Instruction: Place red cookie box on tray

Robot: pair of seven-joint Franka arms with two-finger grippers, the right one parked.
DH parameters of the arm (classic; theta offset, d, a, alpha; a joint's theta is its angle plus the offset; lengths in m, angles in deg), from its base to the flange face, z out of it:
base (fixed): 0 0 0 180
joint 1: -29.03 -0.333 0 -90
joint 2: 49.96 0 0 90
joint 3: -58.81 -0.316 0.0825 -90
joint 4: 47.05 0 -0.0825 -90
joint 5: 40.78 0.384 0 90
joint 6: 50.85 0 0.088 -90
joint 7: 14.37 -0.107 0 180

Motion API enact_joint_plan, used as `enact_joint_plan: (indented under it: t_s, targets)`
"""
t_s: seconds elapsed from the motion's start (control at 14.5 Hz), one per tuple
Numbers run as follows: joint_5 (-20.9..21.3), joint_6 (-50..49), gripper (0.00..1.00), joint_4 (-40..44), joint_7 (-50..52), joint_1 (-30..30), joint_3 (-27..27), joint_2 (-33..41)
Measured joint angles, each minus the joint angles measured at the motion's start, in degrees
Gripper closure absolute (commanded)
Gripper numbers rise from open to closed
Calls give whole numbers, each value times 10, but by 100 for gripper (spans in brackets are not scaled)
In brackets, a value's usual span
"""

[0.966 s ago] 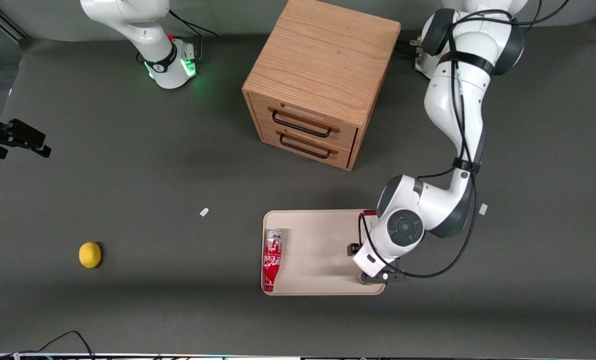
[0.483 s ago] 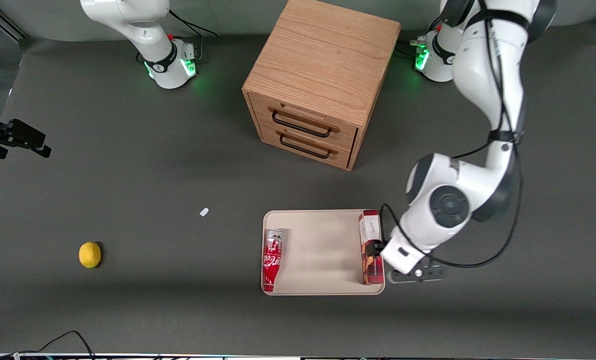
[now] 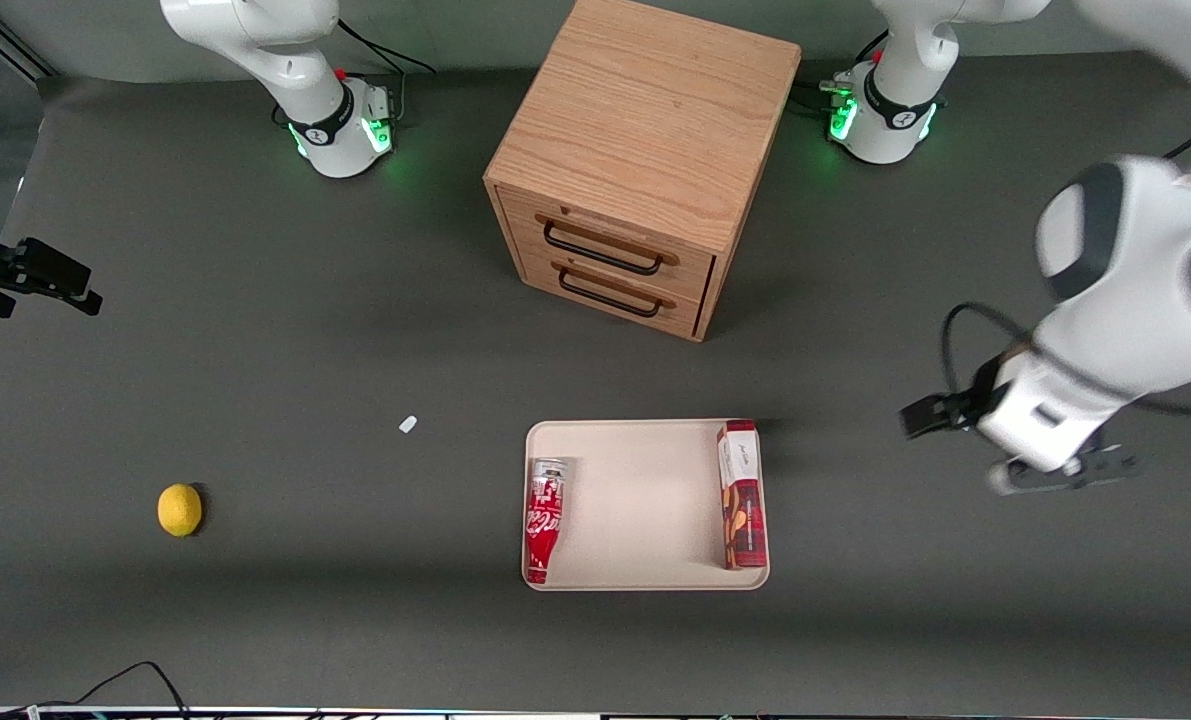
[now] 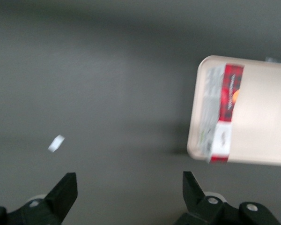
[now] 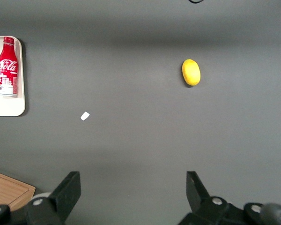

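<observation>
Since the earlier frames the left arm has pulled away from the tray (image 3: 645, 440): it stood over the tray's edge, and now the gripper (image 3: 965, 415) hangs above the bare table (image 3: 355, 620), well apart from the tray, toward the working arm's end. The red cookie box (image 3: 741, 494), which was under the arm at first, now lies free.

In the front view, the red cookie box stands on its long narrow side in the tray, along the rim nearest the working arm, touching nothing else. A red cola bottle (image 3: 544, 518) lies in the same tray along the rim nearest the parked arm (the two are well apart, with bare tray between them). A wooden drawer cabinet (image 3: 645, 160) stands farther from the camera than the tray. A lemon (image 3: 179, 509) rests well away from the tray, toward the parked arm's end, and a small white scrap (image 3: 408, 424) lies between the lemon and the tray.

In the left wrist view, the gripper (image 4: 130, 192) has its two fingers (image 4: 64, 190) spread wide with only table between them; it holds nothing. The red cookie box (image 4: 220, 111) sits in the tray (image 4: 262, 117) just inside its rim. Another white scrap (image 4: 56, 143) lies on the table (image 4: 107, 84), apart from the tray.

In the right wrist view, the tray (image 5: 4, 105) shows only one end, with the red cola bottle (image 5: 7, 65) in it; the lemon (image 5: 191, 72) and the white scrap (image 5: 85, 116) lie on the table (image 5: 145, 150).
</observation>
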Motion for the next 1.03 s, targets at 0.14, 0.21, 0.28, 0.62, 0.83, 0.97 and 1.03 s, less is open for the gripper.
enact_joint_plan:
  t_s: [0.14,0.21,0.28,0.62,0.83,0.97,1.03]
  targets:
    - [0,-25,0,-37,-50,-44,8,64]
    - [0,-35,0,-58,-74,-66,10,96]
    - [0,-49,0,-76,-95,-83,11,124]
    - [8,-101,0,-108,-143,-123,24,216]
    - [9,-112,0,-112,-152,-126,29,239]
    - [10,-121,0,-112,-154,-128,32,244]
    - [10,-125,0,-112,-155,-129,33,245]
